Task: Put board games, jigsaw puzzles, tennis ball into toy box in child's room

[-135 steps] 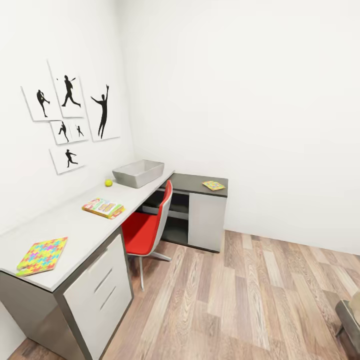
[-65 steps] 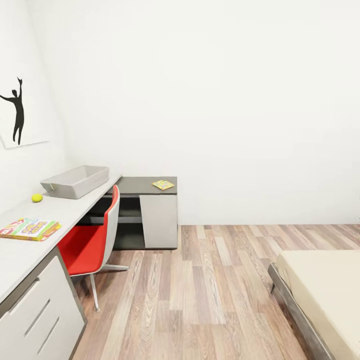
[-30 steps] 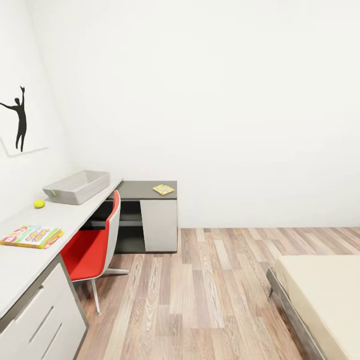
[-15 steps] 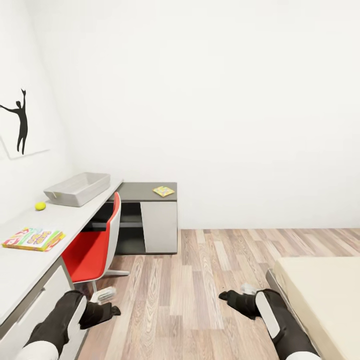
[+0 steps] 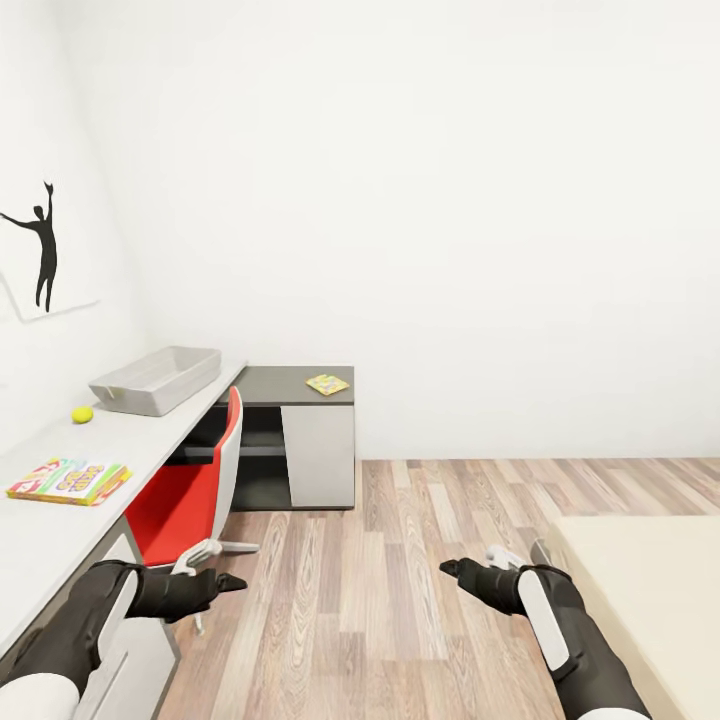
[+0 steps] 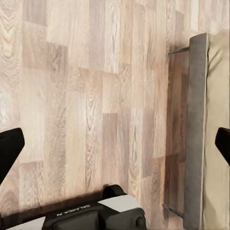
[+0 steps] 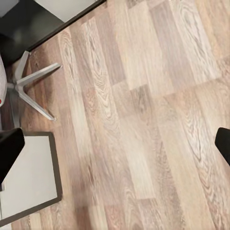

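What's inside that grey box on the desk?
The shallow light-grey toy box sits on the pale desk top, but its near wall hides the bottom. No toy pokes above the rim; whether something flat lies inside cannot be told.

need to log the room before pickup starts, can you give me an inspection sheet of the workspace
surface: long pale desk along the left wall, joined to a lower dark-topped section
job's things: grey toy box at the desk's far end; tennis ball on the desk beside it; one board game lying flat nearer the robot; one jigsaw puzzle on the dark section; bed corner at right, no games seen on the visible part
clutter: red chair tucked under the desk
grippers: left claw and right claw raised over the wood floor, both open and empty
cables: nothing seen
surroundings: white walls, silhouette picture on the left wall
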Available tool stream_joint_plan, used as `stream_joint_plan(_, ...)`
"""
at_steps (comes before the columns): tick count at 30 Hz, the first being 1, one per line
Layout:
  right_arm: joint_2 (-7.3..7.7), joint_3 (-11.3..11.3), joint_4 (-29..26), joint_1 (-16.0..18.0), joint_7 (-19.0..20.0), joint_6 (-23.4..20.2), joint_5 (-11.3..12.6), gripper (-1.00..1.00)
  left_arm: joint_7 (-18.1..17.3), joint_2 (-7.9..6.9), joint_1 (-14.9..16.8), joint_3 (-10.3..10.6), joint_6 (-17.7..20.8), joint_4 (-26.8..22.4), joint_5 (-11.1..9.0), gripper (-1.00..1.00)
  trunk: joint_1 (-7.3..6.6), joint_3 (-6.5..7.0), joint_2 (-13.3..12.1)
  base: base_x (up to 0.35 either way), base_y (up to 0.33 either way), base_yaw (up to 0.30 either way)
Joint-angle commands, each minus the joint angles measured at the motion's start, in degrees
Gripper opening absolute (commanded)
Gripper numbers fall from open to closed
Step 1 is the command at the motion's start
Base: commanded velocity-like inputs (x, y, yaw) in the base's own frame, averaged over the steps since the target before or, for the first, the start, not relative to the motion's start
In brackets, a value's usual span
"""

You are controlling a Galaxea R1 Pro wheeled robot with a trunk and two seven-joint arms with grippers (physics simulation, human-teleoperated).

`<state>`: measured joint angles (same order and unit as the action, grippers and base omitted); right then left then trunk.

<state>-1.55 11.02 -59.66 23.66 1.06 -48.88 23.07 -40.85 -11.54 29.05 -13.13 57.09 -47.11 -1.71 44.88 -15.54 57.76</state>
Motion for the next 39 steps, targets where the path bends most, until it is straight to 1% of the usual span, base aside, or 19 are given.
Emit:
stream_joint_plan(1, 0.09, 0.3, -0.1, 0.1, 0.4, -0.2, 0.0, 1.0, -2.5, -0.28, 0.0, 0.0, 0.4, 0.0, 0.0, 1.0, 0.01, -0.08, 0.1, 0.0, 0.0, 0.0)
stream_joint_plan(2, 0.24, 0.4, -0.1, 0.1, 1.1, -0.1, 0.0, 1.0, -4.8, -0.65, 0.0, 0.0, 0.4, -0.1, 0.2, 1.0, 0.01, -0.08, 0.1, 0.0, 0.0, 0.0)
stream_joint_plan(4, 0.36, 0.5, -0.1, 0.2, 1.9, 0.0, 0.0, 1.0, -6.9, -1.14, 0.0, 0.0, 0.4, -0.1, 0.3, 1.0, 0.01, -0.08, 0.1, 0.0, 0.0, 0.0)
stream_joint_plan(5, 0.44, 0.5, -0.1, 0.2, 3.1, 0.1, 0.0, 1.0, -8.7, -1.64, 0.0, 0.0, 0.3, 0.0, 0.4, 1.0, 0.01, -0.08, 0.1, 0.0, 0.0, 0.0)
stream_joint_plan(6, 0.47, 0.5, -0.2, 0.2, 3.6, 0.2, 0.0, 1.0, -9.4, -1.89, 0.0, -0.1, 0.2, 0.0, 0.3, 1.0, 0.01, -0.08, 0.1, 0.0, 0.0, 0.0)
stream_joint_plan(7, 0.52, 0.5, -0.1, 0.2, 5.2, 0.4, -0.1, 1.0, -11.8, -2.75, 0.0, -0.1, 0.1, 0.0, 0.1, 1.0, 0.01, -0.08, 0.1, 0.0, 0.0, 0.0)
stream_joint_plan(9, 0.47, 0.5, 0.0, 0.2, 5.8, 0.5, -0.2, 1.0, -13.0, -3.13, 0.0, -0.1, 0.0, 0.0, 0.0, 1.0, 0.01, -0.08, 0.1, 0.0, 0.0, 0.0)
stream_joint_plan(11, 0.45, 0.5, 0.0, 0.2, 6.0, 0.6, -0.2, 1.0, -13.4, -3.23, -0.1, -0.1, 0.0, 0.0, -0.1, 1.0, 0.01, -0.08, 0.1, 0.0, 0.0, 0.0)
stream_joint_plan(17, 0.37, 0.4, 0.1, 0.2, 6.3, 3.0, 0.0, 1.0, -14.0, -3.31, -0.1, 0.0, -0.2, 0.0, -0.1, 1.0, 0.01, -0.08, 0.1, 0.0, 0.0, 0.0)
stream_joint_plan(23, 0.13, 0.3, 0.1, 0.2, 6.3, 3.1, 0.0, 1.0, -14.0, -3.32, -0.1, 0.0, -0.2, 0.0, -0.1, 1.0, 0.01, -0.08, 0.1, 0.026, 0.0, 0.0)
stream_joint_plan(39, -0.25, 0.4, 0.2, 0.2, 6.2, 3.2, 0.0, 1.0, -14.0, -3.38, -0.1, 0.0, -0.2, 0.0, 0.0, 1.0, 0.01, -0.08, 0.1, 0.249, 0.0, 0.0)
